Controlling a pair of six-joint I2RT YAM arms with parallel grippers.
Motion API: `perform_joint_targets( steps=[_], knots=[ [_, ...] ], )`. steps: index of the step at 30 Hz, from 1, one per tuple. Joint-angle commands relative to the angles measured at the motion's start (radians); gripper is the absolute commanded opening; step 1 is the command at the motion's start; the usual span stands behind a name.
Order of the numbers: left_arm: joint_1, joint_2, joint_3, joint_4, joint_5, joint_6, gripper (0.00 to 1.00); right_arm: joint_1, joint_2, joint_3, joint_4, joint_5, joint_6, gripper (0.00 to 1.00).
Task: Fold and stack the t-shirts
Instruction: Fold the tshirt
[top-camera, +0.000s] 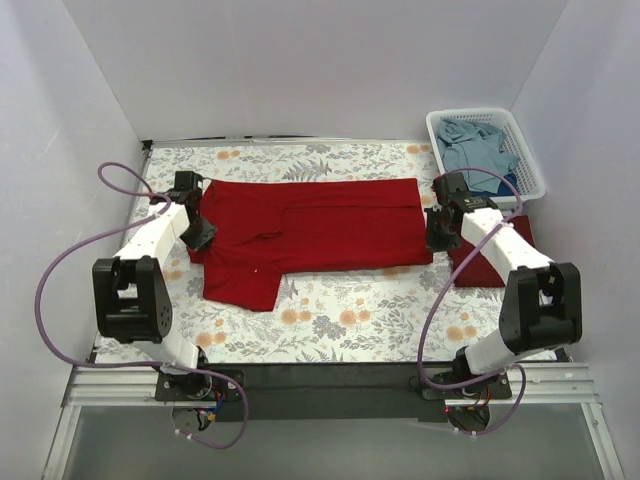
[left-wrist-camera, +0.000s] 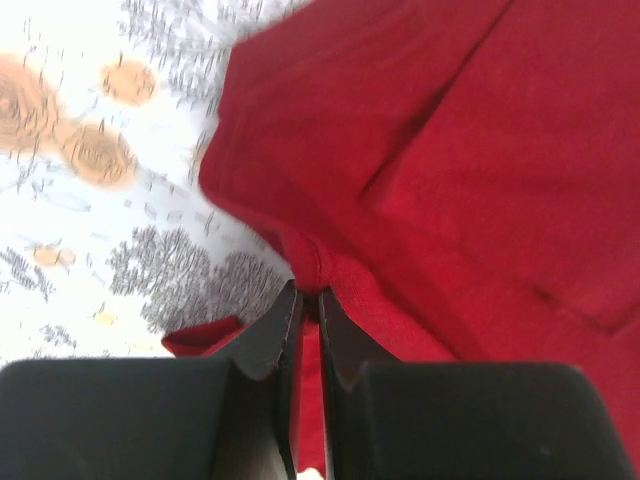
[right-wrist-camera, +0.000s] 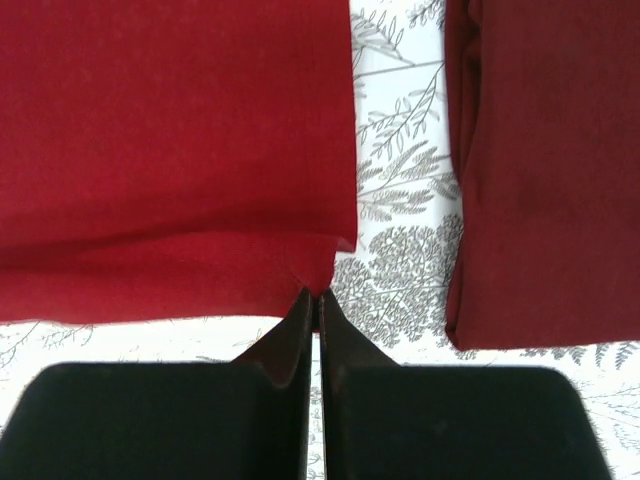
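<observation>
The left claw (left-wrist-camera: 310, 295) is clenched on a pinch of the red shirt (top-camera: 320, 225) at its left end, the right claw (right-wrist-camera: 317, 298) on its near hem corner. A lengthwise fold is judged to be in hand; both pinched edges would next be carried together toward the far edge. Open table (top-camera: 350, 315) is left nearside; a folded maroon shirt (top-camera: 497, 262) lies just beside the right claw, a basket (top-camera: 533, 160) beyond
</observation>
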Motion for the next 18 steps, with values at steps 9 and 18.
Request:
perform_joint_targets(
  steps=[9,18],
  knots=[
    [0.058,0.186,0.215,-0.013,-0.002,0.036,0.0,-0.042,0.211,0.229,-0.021,-0.027,-0.06,0.01],
    [0.065,0.247,0.278,0.013,0.005,0.049,0.0,-0.059,0.296,0.326,-0.018,-0.002,-0.073,0.01]
  ],
)
